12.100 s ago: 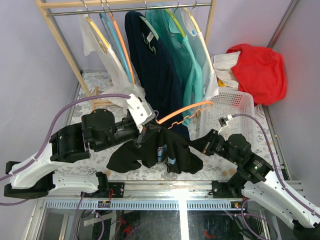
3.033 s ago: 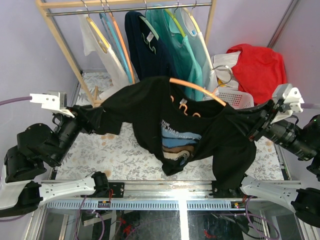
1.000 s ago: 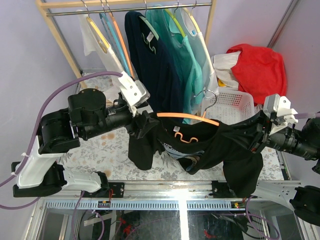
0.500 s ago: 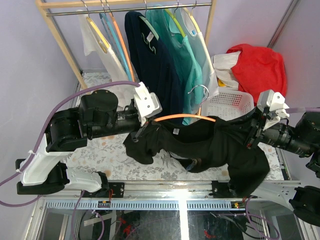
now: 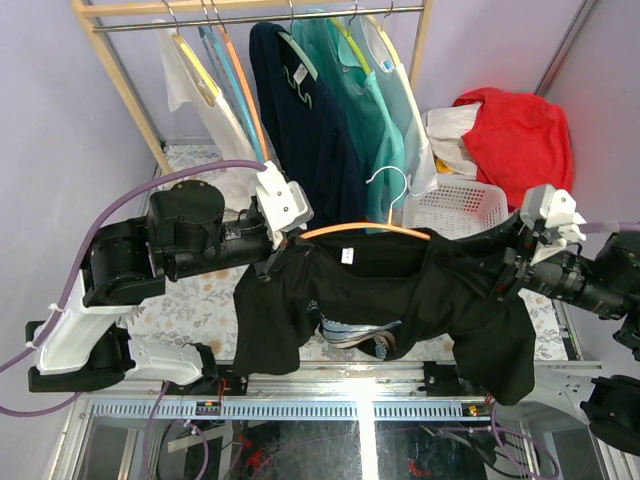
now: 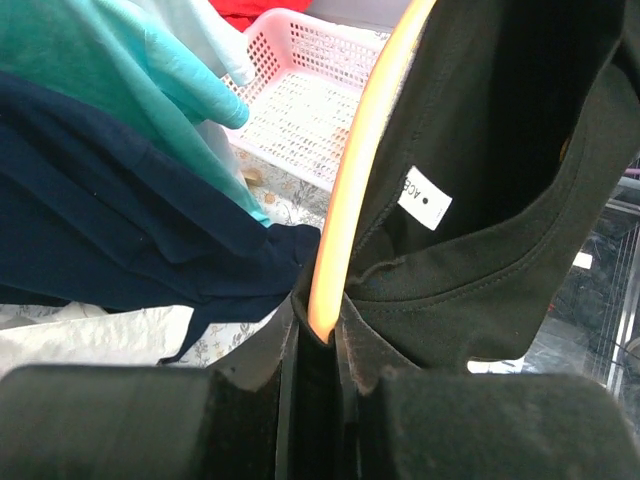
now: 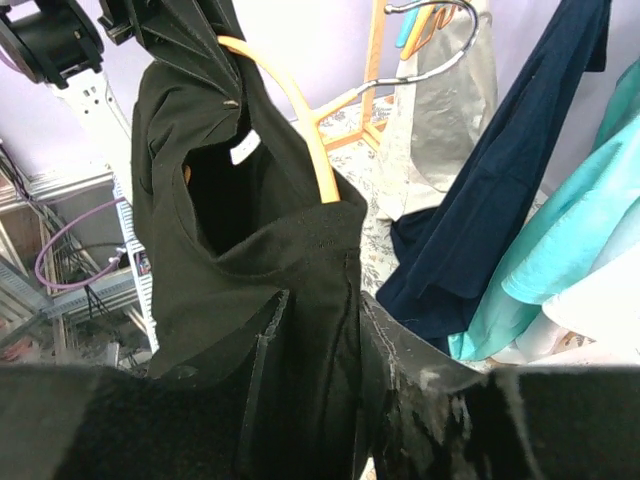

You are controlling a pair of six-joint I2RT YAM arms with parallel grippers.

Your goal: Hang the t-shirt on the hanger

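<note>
The t-shirt (image 5: 420, 290), black, hangs in the air above the table (image 5: 190, 300), stretched between the two arms in front of the wooden rack (image 5: 118, 72). The rack stands at the far side, with a navy shirt (image 5: 310, 130) and teal shirts (image 5: 375, 110) hanging from its rail. The table carries a pale flowered cover. At the far right a red cloth (image 5: 515, 130) lies heaped, and a white basket (image 5: 462, 205) stands just in front of it. The t-shirt sags in folds, one sleeve drooping under the left gripper (image 5: 274, 252) and the other side falling past the table's near edge. A strip of the blue and white graphic shows at the lowest fold. The orange hanger (image 5: 360, 230) runs across the open collar, its right end tucked under the shoulder cloth. Its silver hook (image 5: 385, 183) rises toward the teal shirts. The left gripper is clamped on the left end of the hanger with shirt cloth bunched around it, and the left wrist view shows the orange bar running straight into the narrow gap. The right gripper (image 5: 508, 272) pinches the right shoulder of the t-shirt, black cloth filling the gap between its fingers (image 7: 400, 360) in the right wrist view. A small white label (image 5: 347, 256) sits inside the collar, just below the bar
</note>
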